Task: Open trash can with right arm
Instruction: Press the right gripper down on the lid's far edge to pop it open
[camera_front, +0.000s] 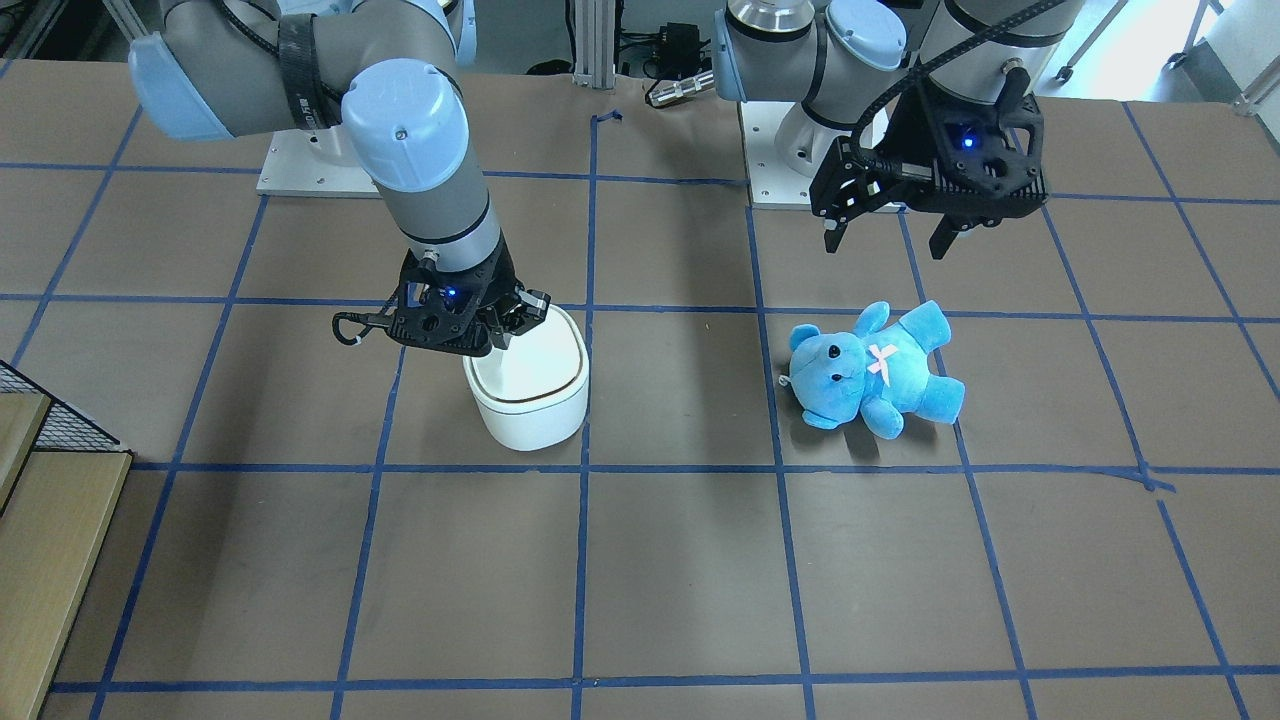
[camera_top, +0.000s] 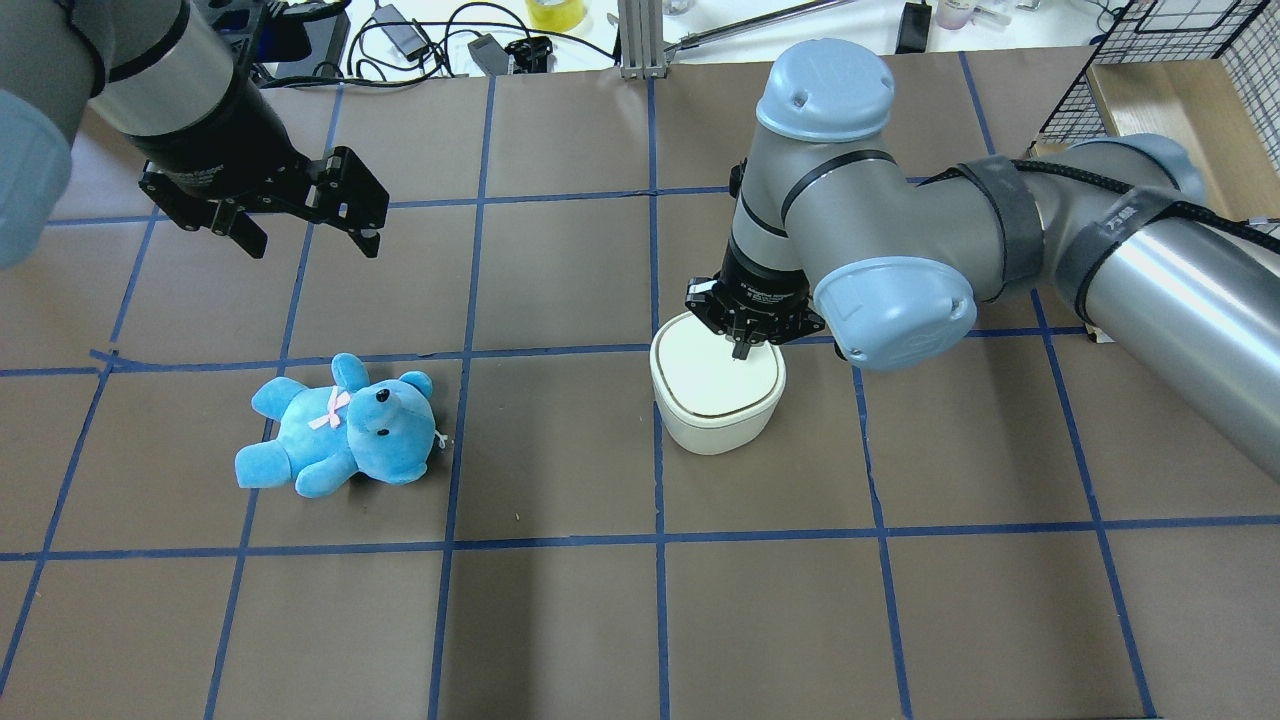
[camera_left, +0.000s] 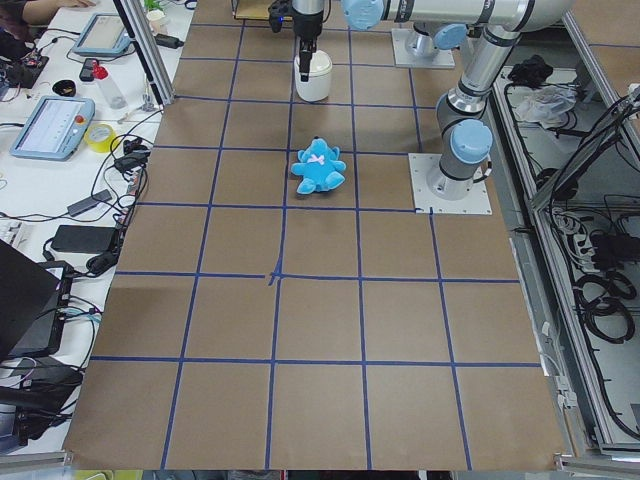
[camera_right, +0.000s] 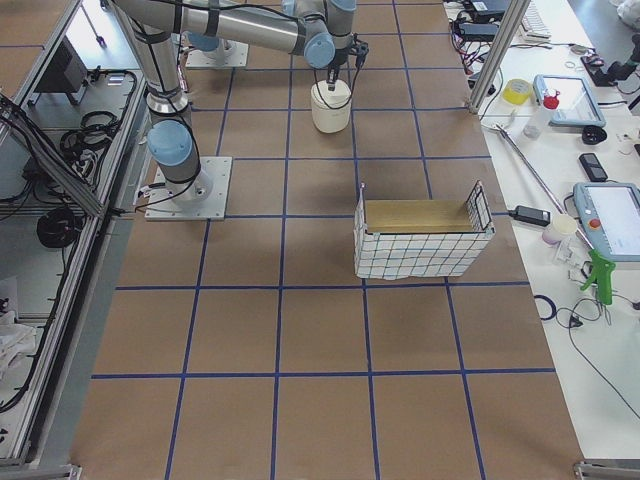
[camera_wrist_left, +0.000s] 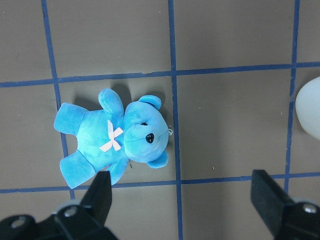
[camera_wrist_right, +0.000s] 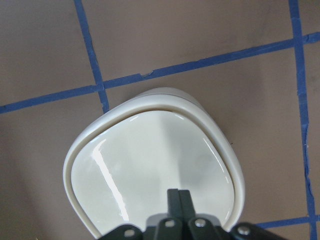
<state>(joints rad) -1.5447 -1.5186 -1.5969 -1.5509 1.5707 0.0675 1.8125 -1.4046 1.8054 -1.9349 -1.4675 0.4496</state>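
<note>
Small white rounded-square plastic trash can (camera_top: 716, 410): stands on the brown, blue-taped counter (camera_top: 560, 620), flat lid (camera_wrist_right: 150, 165) down, well apart from the blue plush teddy bear (camera_top: 340, 425).
Right pincer (camera_top: 739, 352): fingers pressed together at the lid (clearest in its wrist view; too small in the side views).
Left pincer (camera_top: 312, 243): fingers spread wide, empty, raised above the counter near the bear.

trash can (camera_wrist_left: 310, 112): cut off by the right edge of the left wrist view.
lid (camera_wrist_right: 150, 160): far rim partly hidden behind right gripper (camera_wrist_right: 178, 194).
fingertip-to-lid contact: cannot tell.
</note>
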